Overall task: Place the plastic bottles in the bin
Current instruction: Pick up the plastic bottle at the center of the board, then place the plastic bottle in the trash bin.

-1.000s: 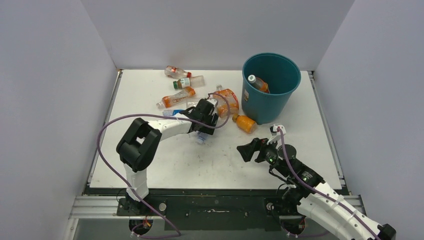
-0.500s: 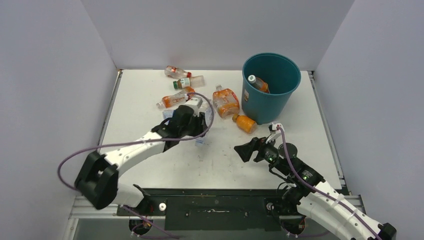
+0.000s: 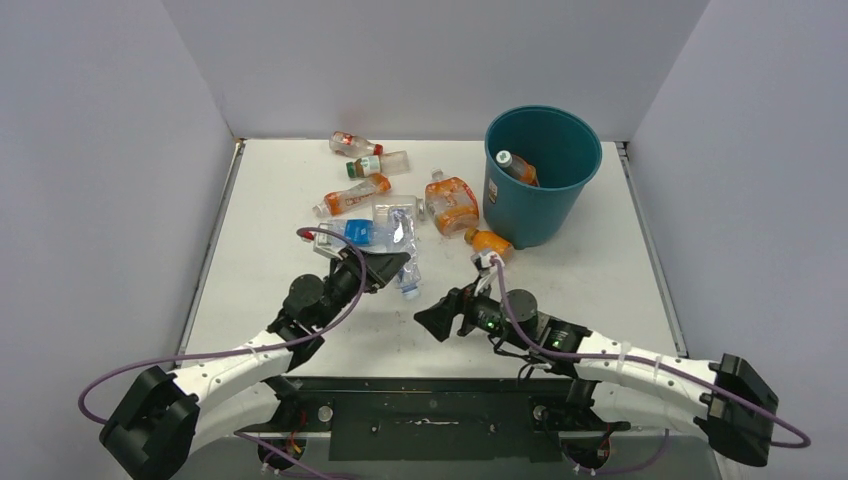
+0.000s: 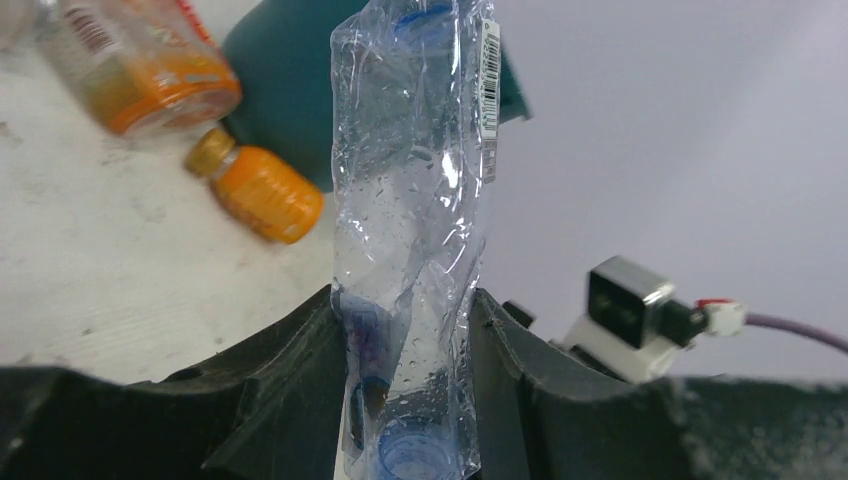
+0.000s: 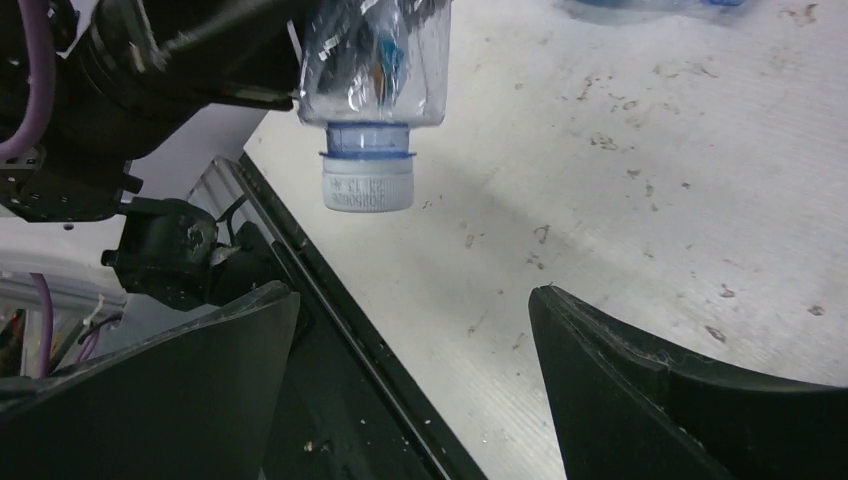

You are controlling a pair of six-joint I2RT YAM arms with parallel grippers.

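My left gripper (image 3: 390, 263) (image 4: 410, 335) is shut on a crushed clear plastic bottle (image 3: 405, 250) (image 4: 420, 190), held above the table with its white cap (image 5: 368, 182) pointing toward the near edge. My right gripper (image 3: 436, 322) (image 5: 412, 293) stands open just right of and below that cap, with nothing between its fingers. The teal bin (image 3: 543, 178) (image 4: 285, 90) stands at the back right with one bottle (image 3: 515, 165) inside. Several more bottles lie on the table: a small orange one (image 3: 490, 244) (image 4: 262, 192) by the bin's foot, a crushed orange one (image 3: 452, 205), and an orange-labelled one (image 3: 350, 197).
Two more bottles (image 3: 368, 155) lie near the back wall, and a blue-labelled one (image 3: 350, 232) sits behind the left gripper. White walls close in the left, back and right. The table's dark front rail (image 5: 330, 300) runs just under my right gripper.
My left gripper has shut on the crushed clear bottle and pulled back toward the near edge with it, lifted. The right arm has reached left, its gripper now close to the bottle's cap.
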